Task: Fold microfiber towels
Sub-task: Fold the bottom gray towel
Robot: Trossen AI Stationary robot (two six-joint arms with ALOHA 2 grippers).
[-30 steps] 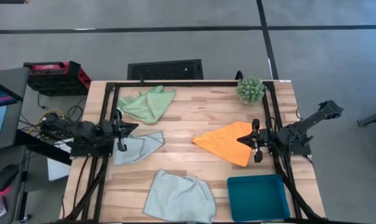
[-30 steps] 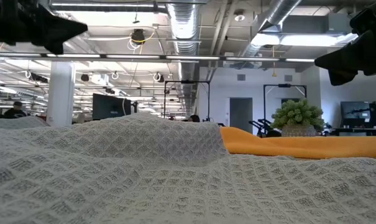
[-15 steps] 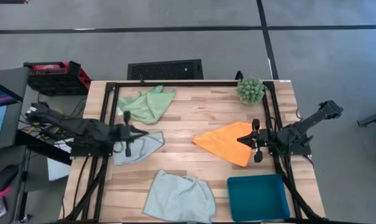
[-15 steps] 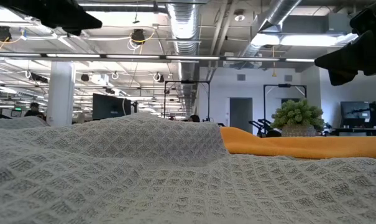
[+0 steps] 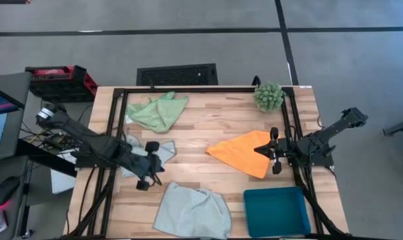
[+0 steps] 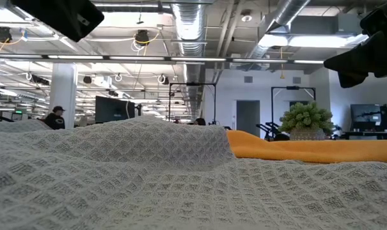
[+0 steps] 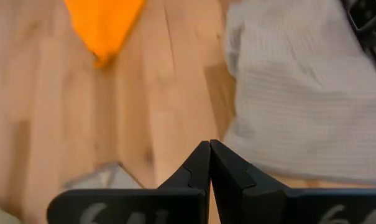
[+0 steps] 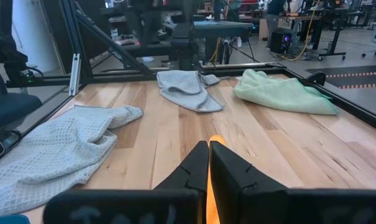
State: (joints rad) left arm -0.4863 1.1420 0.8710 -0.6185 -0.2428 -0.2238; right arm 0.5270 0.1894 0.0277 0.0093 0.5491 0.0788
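Note:
Four towels lie flat on the wooden table: a light green one (image 5: 158, 111) at the far left, a blue-grey one (image 5: 160, 152) partly under my left arm, a pale mint one (image 5: 191, 210) at the near edge and an orange one (image 5: 241, 152) right of the middle. My left gripper (image 5: 156, 172) is shut and slants down over bare wood (image 7: 175, 93), between the blue-grey and pale mint (image 7: 299, 99) towels, holding nothing. My right gripper (image 5: 260, 151) is shut and stays level above the orange towel's right corner.
A spiky green ball plant (image 5: 268, 96) stands at the far right corner. A teal tray (image 5: 276, 211) sits at the near right corner. Black frame rails (image 5: 118, 120) run along the table's left, far and right sides. Bare wood shows in the middle (image 5: 201, 133).
My left gripper has swung out from the table's left edge toward the middle and the near edge. It has sunk and tipped from level to slanting down, and has stayed shut. The towels have not moved.

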